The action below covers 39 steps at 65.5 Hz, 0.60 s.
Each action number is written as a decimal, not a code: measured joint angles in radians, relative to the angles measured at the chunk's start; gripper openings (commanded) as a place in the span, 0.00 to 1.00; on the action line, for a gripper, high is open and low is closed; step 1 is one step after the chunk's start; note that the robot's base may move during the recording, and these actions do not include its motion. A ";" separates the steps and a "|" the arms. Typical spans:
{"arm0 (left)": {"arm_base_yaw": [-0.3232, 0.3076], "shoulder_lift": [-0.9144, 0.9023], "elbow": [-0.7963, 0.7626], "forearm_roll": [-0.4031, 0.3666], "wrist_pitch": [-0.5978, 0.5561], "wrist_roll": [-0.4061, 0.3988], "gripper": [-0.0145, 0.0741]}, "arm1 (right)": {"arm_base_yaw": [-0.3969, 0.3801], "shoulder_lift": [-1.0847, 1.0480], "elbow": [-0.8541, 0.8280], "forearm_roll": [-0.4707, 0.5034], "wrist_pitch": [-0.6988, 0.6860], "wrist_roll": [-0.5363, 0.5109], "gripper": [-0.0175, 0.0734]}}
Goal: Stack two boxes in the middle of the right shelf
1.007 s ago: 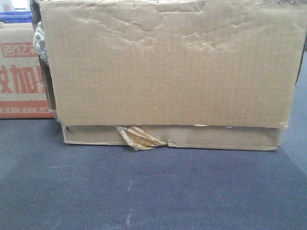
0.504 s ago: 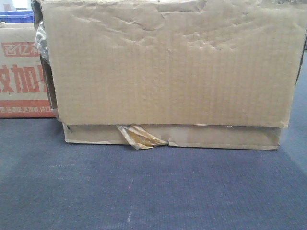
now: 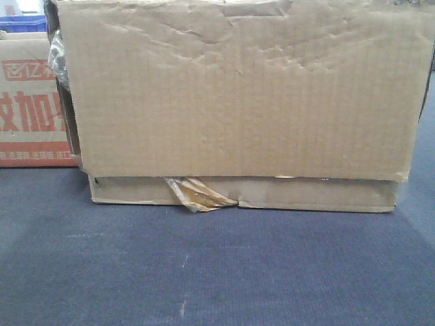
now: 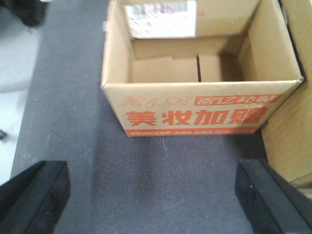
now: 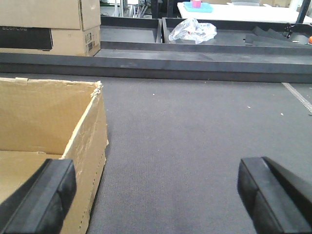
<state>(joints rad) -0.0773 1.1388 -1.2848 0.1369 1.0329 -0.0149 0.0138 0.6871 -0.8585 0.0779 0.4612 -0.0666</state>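
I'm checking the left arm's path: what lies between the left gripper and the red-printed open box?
Nothing but bare grey carpet, seen in the left wrist view, separates the left gripper from the red-printed box.

Worktop [image 3: 217,272] — dark grey, carpet-like weave, with faint pale scuffs in the near area. Resting directly on it is a large brown box [image 3: 312,194], whose torn yellowish tape [image 3: 198,195] droops to touch the surface. The front flap of that box hangs down, short of the worktop. To the left and farther back stands an open-topped printed carton [image 3: 30,102] with red characters — just beside the brown box.
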 measured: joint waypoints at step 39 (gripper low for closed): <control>0.200 0.626 -0.554 -0.128 0.157 0.257 0.83 | 0.011 0.000 0.000 0.000 0.000 0.000 0.81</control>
<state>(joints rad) 0.1232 1.7648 -1.8391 0.0093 1.1898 0.2424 0.0247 0.6871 -0.8585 0.0779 0.4612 -0.0666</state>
